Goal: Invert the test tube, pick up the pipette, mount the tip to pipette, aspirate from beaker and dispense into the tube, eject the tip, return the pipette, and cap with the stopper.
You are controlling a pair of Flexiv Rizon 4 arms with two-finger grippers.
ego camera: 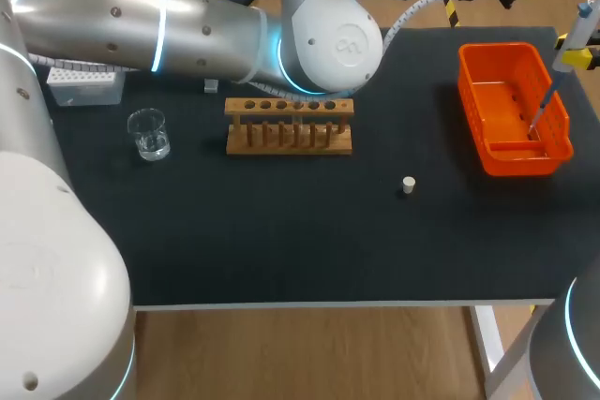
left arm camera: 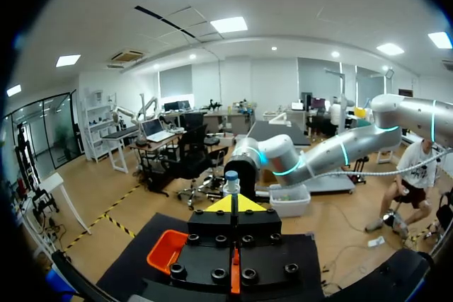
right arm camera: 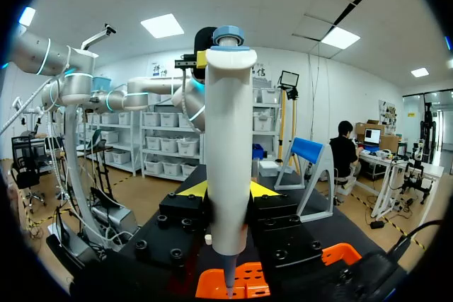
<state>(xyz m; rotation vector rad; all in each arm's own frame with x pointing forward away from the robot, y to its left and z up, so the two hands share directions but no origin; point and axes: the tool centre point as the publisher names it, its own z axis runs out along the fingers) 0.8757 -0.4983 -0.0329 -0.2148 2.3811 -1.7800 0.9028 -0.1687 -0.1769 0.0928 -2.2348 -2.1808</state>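
evidently the right gripper (right arm camera: pixel 228 196) is pinched on the pipette (right arm camera: pixel 228 139), holding it upright with its tip down inside the orange bin (ego camera: pixel 511 49), likely so the ejected tip drops there. whether the left gripper (left arm camera: pixel 239 203) grips anything i cannot tell.

One beaker (ego camera: pixel 148 133), one rack (ego camera: pixel 289 125), one bin (ego camera: pixel 472 110), one stopper (ego camera: pixel 408 185), one pipette (ego camera: pixel 574 51)

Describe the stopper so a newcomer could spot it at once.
On the black table, find the wooden rack at the middle and the orange basket at the right. Between them, nearer the front edge, stands the stopper: a small white plug, alone, touching nothing.
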